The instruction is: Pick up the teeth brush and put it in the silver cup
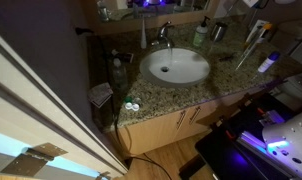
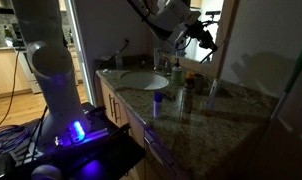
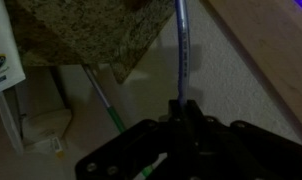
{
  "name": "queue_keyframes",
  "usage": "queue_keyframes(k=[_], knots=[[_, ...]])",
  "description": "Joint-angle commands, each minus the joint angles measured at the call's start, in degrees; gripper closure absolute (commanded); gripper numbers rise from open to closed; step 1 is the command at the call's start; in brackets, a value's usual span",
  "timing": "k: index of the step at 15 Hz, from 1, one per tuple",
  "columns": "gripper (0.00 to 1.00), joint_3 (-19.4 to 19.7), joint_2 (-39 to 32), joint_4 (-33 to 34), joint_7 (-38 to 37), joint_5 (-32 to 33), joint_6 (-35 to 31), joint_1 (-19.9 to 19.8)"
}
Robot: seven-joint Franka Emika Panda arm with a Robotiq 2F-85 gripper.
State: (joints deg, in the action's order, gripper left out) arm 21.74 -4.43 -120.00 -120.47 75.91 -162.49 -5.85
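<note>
**Toothbrush in the gripper, cup well off: the risks lie in the carry and the drop**

In the wrist view the gripper is clenched on the toothbrush. Its thin blue handle runs straight up the frame from between the fingers. A corner of the granite counter fills the upper left of that view, and the silver cup does not show there at all. In an exterior view the gripper hangs high in the upper middle of the frame, clear of the counter.

The silver cup stands at the back of the counter, upper right of the sink and just beside the green bottle.

The likely troubles, as I judge them:
- The handle is slim and held at one end, so it may pivot or slide in the grip on the way over.
- The cup's mouth is small, and a tilted brush could catch the rim and tip it.
- The bottle is so near that a wide approach could knock it.
- Letting go too high could make the brush bounce out.
</note>
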Motion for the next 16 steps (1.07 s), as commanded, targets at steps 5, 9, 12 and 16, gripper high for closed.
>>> queue_keyframes(k=[5, 9, 12, 16], knots=[[0.97, -0.5, -2.4, -1.0, -27.0, 29.1, 5.8, 1.6], [0.97, -0.4, -3.2, -1.3, -28.4, 30.8, 6.0, 1.8], [0.89, -0.5, -3.5, -1.4, -28.8, 30.9, 6.1, 2.0], [0.97, -1.1, -4.4, -2.2, -28.6, 32.8, 7.0, 2.3]])
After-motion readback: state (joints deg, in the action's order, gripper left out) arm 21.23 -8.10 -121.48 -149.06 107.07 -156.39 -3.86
